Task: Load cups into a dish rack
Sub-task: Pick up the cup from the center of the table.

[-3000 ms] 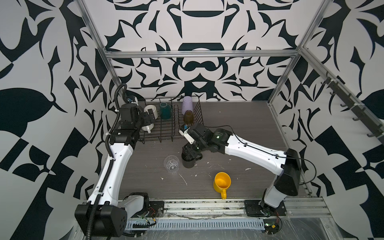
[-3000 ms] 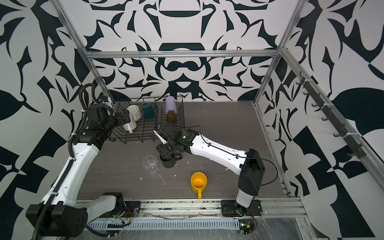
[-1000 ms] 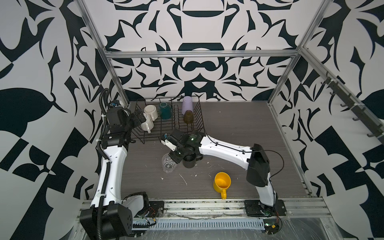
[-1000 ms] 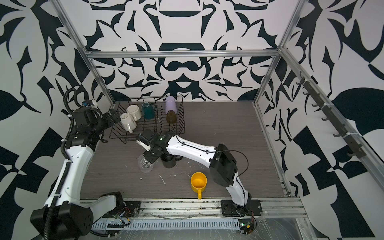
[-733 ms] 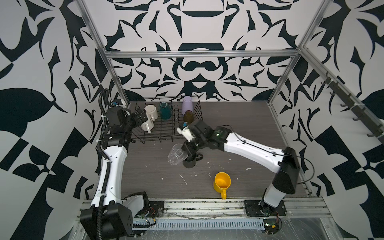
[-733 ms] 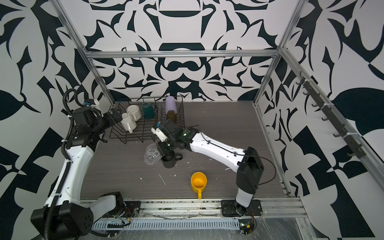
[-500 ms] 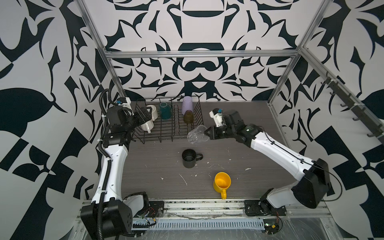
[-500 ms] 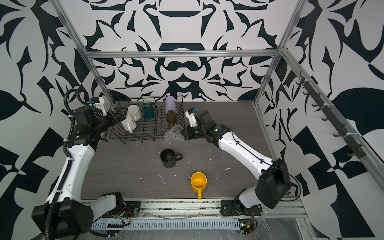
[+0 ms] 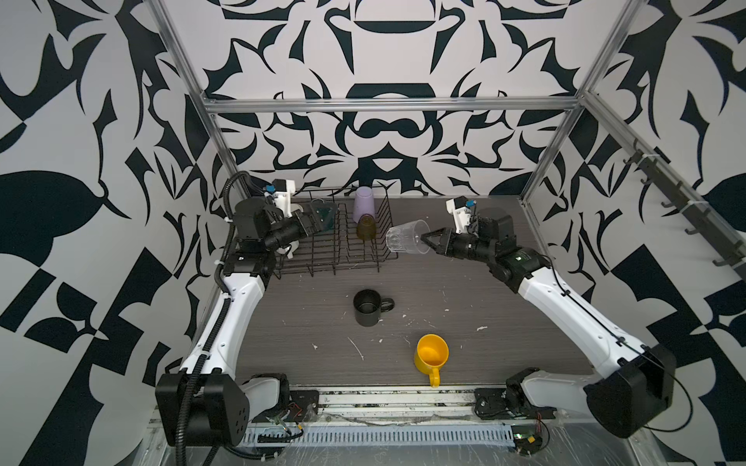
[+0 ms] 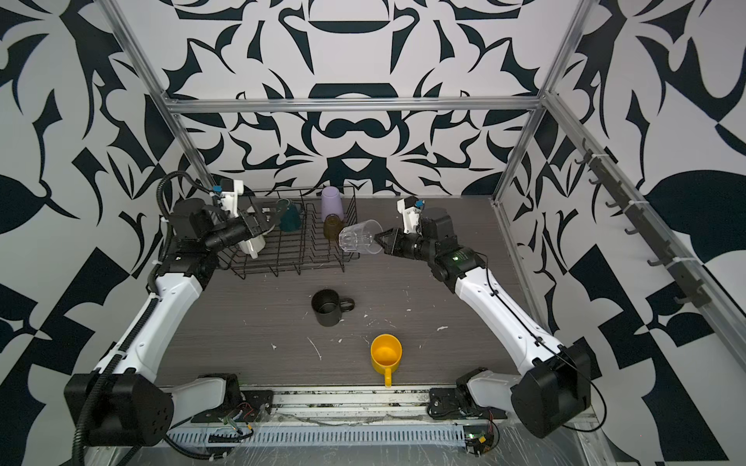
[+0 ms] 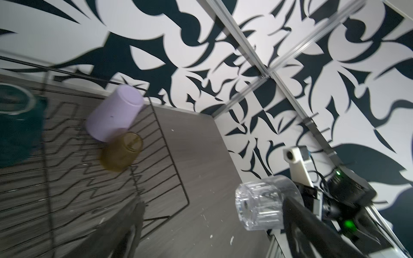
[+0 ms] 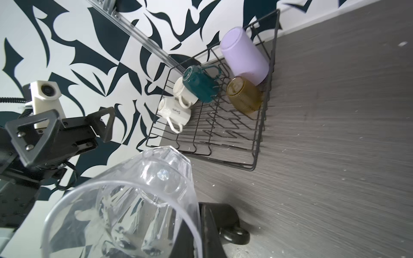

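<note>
One clear glass (image 9: 405,239), rim-pinched sideways in our right claw (image 9: 422,239); left claw (image 9: 320,216) apart; we fear slippage onto the dish rack (image 9: 323,271).

L wrist: teal mug (image 11: 17,129) is cropped by edge, blurred. R wrist: black mug (image 12: 223,213) is part-hidden by glass (image 12: 125,201), itself cropped.

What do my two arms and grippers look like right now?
Both match: white shells on the links of the left arm and right arm, with black joints and bases. The left gripper and right gripper are black with hollow triangular fingers, a white camera block by each. A ribbed black hose runs along the left arm; thin black cables and a green light mark the right.
</note>
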